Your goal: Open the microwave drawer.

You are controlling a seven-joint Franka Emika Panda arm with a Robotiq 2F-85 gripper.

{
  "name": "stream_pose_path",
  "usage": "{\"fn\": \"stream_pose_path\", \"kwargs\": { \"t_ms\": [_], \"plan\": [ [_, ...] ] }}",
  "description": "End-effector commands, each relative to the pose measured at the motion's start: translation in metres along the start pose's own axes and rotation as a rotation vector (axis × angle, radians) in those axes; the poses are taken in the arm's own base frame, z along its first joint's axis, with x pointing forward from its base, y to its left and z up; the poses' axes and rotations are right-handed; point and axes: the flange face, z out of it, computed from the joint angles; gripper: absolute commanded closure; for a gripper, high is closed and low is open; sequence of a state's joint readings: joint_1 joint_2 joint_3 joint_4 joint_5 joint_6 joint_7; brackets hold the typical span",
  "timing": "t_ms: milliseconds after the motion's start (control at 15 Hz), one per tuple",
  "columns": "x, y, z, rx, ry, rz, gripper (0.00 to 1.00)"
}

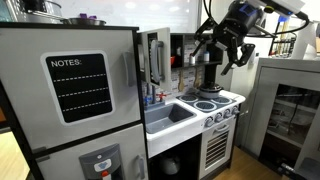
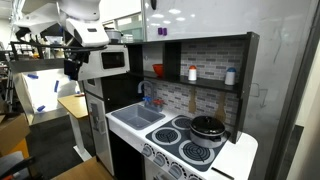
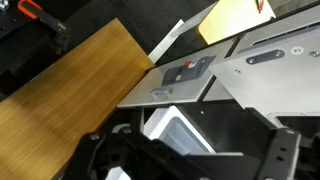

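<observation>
The toy kitchen's white microwave (image 2: 112,60) with a dark window sits beside the fridge, left of the shelf. In an exterior view its grey door (image 1: 156,58) with a vertical handle looks swung outward. In the wrist view a white framed window panel (image 3: 180,132) lies just below me. My gripper (image 1: 222,52) hangs in the air in front of the kitchen, apart from the microwave; it also shows in an exterior view (image 2: 72,67). Its dark fingers (image 3: 190,162) are spread and hold nothing.
A grey fridge with a "NOTES" board (image 1: 78,85) stands beside a sink (image 2: 135,117) and a stove carrying a black pot (image 2: 207,127). Shakers stand on the shelf (image 2: 192,80). There is wooden flooring (image 3: 70,80) and a glass cabinet (image 1: 290,110).
</observation>
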State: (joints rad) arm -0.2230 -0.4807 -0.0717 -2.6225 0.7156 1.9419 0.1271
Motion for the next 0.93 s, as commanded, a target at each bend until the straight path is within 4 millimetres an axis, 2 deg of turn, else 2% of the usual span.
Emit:
{"fn": "stream_pose_path", "kwargs": {
  "t_ms": [0,267,600,667,867],
  "plan": [
    [0.002,-0.017,-0.006,-0.082,0.075,-0.087,0.00],
    [0.004,-0.028,-0.013,-0.179,0.144,-0.181,0.00],
    [0.011,-0.014,-0.031,-0.391,0.189,-0.300,0.00],
    [0.010,-0.016,-0.024,-0.340,0.174,-0.254,0.00],
    [0.010,-0.014,-0.024,-0.348,0.173,-0.257,0.00]
  ]
}}
